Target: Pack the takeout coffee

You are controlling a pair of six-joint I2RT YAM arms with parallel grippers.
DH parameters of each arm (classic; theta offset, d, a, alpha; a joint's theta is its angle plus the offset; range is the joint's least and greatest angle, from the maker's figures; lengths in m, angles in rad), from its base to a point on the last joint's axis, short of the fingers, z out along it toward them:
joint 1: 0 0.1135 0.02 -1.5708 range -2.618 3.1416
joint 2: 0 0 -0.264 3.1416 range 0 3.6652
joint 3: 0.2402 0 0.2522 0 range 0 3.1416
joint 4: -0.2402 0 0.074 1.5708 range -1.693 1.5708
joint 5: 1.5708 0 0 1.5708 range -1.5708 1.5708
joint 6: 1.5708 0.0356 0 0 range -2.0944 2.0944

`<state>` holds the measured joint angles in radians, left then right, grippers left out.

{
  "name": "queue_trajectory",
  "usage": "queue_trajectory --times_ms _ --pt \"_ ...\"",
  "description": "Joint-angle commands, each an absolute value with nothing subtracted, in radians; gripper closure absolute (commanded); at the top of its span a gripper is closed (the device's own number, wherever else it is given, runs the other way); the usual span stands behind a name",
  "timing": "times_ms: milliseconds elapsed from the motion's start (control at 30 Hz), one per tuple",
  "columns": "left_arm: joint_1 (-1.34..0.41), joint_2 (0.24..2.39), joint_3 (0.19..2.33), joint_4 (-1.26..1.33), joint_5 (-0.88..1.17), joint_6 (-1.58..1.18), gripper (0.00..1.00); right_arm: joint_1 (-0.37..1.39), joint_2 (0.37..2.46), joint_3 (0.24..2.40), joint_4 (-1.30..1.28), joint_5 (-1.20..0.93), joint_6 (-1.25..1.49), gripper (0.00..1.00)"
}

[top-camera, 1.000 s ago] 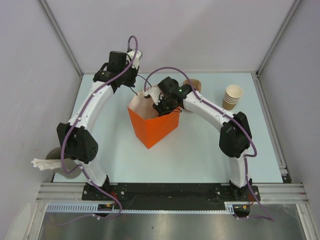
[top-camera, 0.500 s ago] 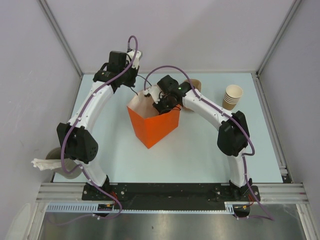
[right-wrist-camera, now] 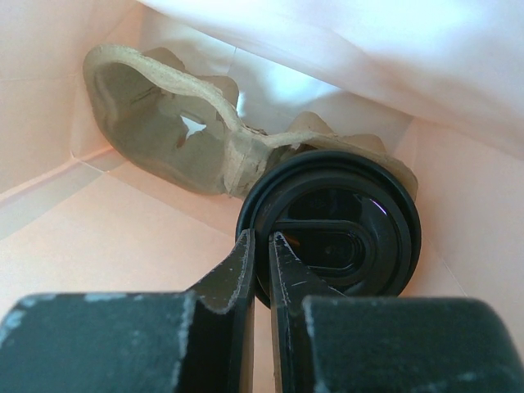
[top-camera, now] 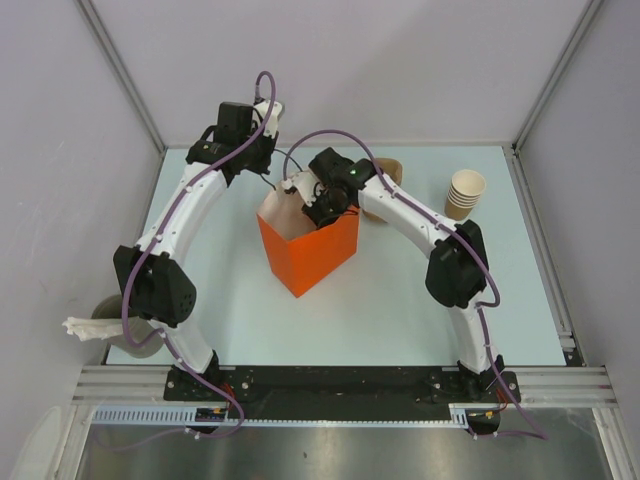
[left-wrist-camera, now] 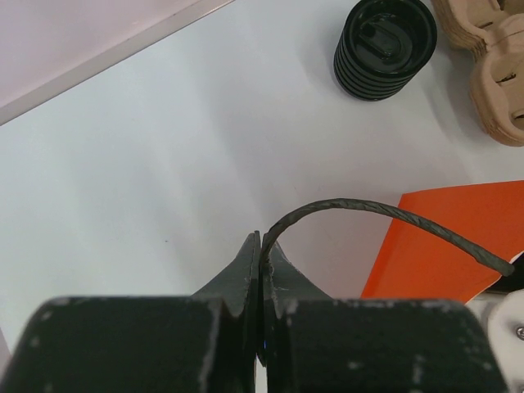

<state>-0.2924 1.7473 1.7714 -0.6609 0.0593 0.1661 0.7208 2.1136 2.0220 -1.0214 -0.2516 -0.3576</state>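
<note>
Two arms arched toward orange bag [top-camera: 310,258], left pincer [left-wrist-camera: 260,246] clamping handle [left-wrist-camera: 393,211], right pincer [right-wrist-camera: 262,241] inside pinching lid [right-wrist-camera: 337,237].

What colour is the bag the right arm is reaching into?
The bag is bright orange outside and pale pinkish inside. The top external view shows it best.

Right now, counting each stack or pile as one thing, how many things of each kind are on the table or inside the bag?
Orange bag: 1
Lidded coffee: 1
Carrier in the bag: 1
Carrier pile outside: 1
Tan cup stack: 1
Black lid stack: 1
Tub of white sticks: 1
Total: 7
</note>
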Motion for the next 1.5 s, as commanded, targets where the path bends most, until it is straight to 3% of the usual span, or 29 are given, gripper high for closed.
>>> queue_trajectory --times_ms 0,767,1467 --pt "-0.301 1.738 1.810 -0.658 0.066 0.163 1.00 0.718 2.169 2.071 -1.104 -0.218 -0.380 1.00" --pt "-0.308 1.735 1.810 -0.657 0.055 0.167 1.00 0.696 2.218 2.161 -1.154 -0.279 -0.374 1.00" --pt "-0.310 1.732 1.809 -0.658 0.051 0.172 1.00 0.712 2.189 2.112 -1.129 -0.285 -0.371 1.00"
